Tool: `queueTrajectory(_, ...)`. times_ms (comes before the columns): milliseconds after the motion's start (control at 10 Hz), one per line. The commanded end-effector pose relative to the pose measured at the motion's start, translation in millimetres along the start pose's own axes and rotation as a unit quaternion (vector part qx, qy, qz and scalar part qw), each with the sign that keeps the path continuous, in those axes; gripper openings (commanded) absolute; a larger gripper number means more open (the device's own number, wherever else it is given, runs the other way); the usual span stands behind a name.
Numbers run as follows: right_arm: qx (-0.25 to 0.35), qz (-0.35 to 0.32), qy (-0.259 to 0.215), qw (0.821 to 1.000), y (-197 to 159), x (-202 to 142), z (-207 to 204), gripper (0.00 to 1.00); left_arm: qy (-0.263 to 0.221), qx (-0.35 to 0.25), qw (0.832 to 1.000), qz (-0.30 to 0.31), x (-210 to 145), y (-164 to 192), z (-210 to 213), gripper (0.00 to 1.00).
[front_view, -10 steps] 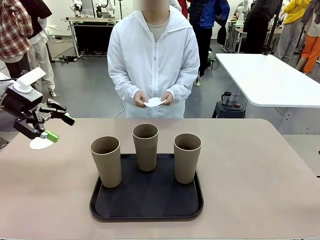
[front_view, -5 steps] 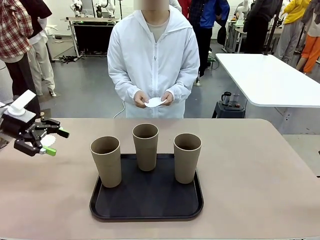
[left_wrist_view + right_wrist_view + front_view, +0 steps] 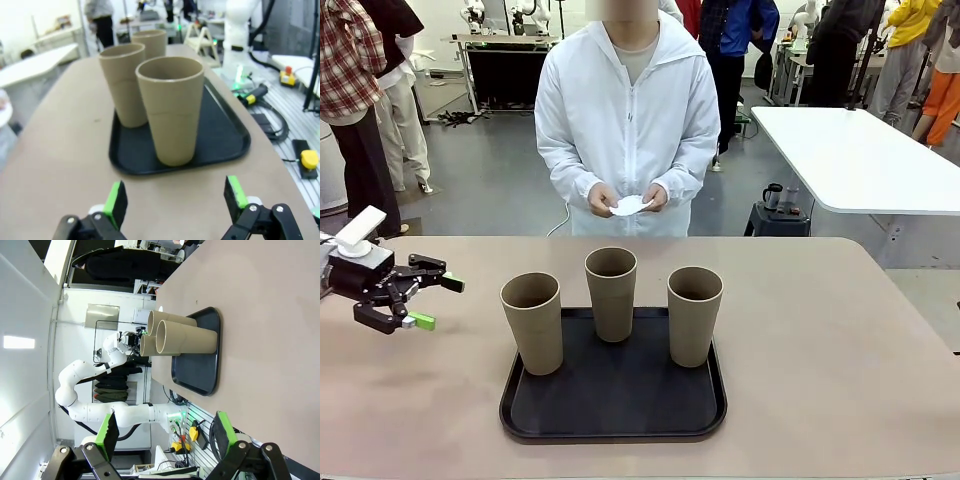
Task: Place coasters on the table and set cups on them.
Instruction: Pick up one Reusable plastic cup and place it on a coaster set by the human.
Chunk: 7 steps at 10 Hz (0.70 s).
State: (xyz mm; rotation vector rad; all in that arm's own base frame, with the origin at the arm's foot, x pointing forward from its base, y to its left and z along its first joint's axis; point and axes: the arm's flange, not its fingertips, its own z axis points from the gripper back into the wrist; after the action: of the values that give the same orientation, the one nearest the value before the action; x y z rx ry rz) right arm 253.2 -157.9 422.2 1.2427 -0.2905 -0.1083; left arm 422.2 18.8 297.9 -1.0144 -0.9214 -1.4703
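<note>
Three tan cups stand upright on a black tray (image 3: 613, 400): left cup (image 3: 532, 322), middle cup (image 3: 611, 293), right cup (image 3: 694, 315). My left gripper (image 3: 438, 303) hovers low over the table (image 3: 820, 340) to the left of the left cup, open and empty. From the left wrist, its green fingertips (image 3: 116, 201) frame the nearest cup (image 3: 171, 117), which is still a gap away. The right gripper (image 3: 166, 435) is open and empty, far from the cups (image 3: 185, 340). The person at the far side holds a white coaster (image 3: 630, 204) in both hands.
The tray (image 3: 227, 135) sits near the front middle of the table, with bare beige tabletop (image 3: 260, 315) to its left and right. A white table (image 3: 860, 150) stands behind on the right. People stand in the background.
My left gripper has dropped lower and turned its fingers toward the cups. The white coaster seen lying on the table beside it earlier no longer shows. Cups and person are unmoved.
</note>
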Motion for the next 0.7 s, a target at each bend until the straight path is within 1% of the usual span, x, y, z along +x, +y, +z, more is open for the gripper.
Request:
queueTrajectory(0, 0.005, 0.0, 0.0, 1.0, 0.5, 0.6, -0.1, 1.0, -0.03, 0.019, 0.999, 0.038, -1.6, 25.4, 0.0, 1.0)
queueTrajectory(300, 0.005, 0.0, 0.0, 1.0, 0.5, 0.6, -0.1, 1.0, -0.027, -0.005, 0.999, 0.044, -2.1, 42.8, -19.9, 1.0)
queueTrajectory(600, 0.005, 0.0, 0.0, 1.0, 0.5, 0.6, -0.1, 1.0, -0.018, -0.017, 0.999, 0.029, 1.2, 46.9, -46.1, 1.0)
